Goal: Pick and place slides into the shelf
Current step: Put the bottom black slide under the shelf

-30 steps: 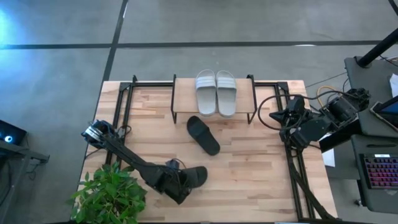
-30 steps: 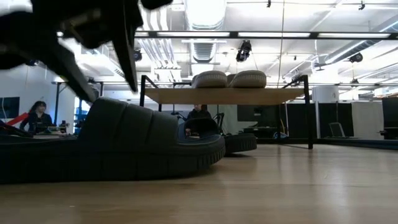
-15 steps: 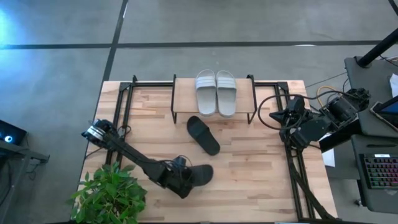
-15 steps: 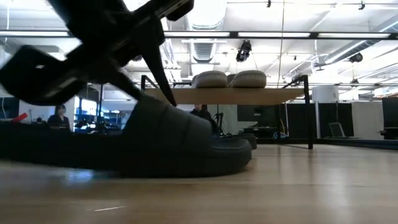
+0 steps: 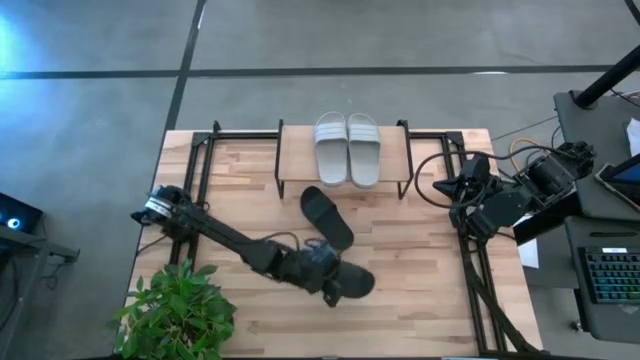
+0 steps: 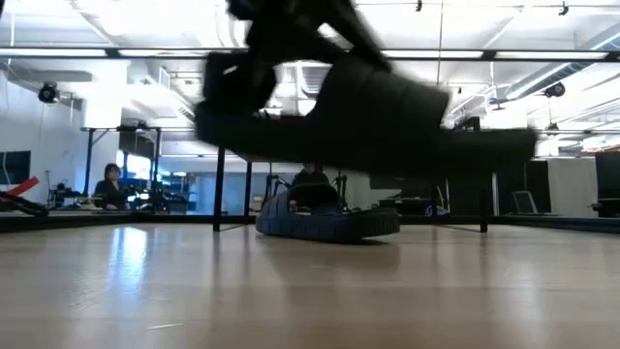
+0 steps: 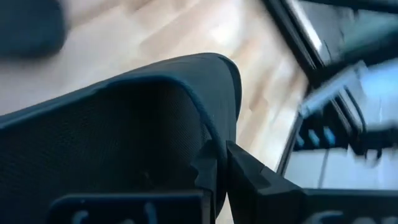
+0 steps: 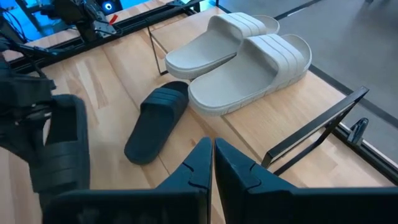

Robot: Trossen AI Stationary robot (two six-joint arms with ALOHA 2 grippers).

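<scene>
The left gripper (image 5: 327,277) is pinching a black slide (image 5: 348,281) at its strap and is holding it clear of the table (image 5: 420,300), as the low view shows; its long axis is running roughly left to right, though which end is the toe is hard to tell. The second black slide (image 5: 327,216) is lying flat and diagonal just in front of the shelf (image 5: 295,160). The grey pair (image 5: 348,148) is sitting side by side in the middle of the shelf, leaving a bare strip on either side. The right gripper (image 8: 211,163) is waiting at the table's right edge, fingers pressed together. A potted plant (image 5: 178,305) is standing at the near left corner.
</scene>
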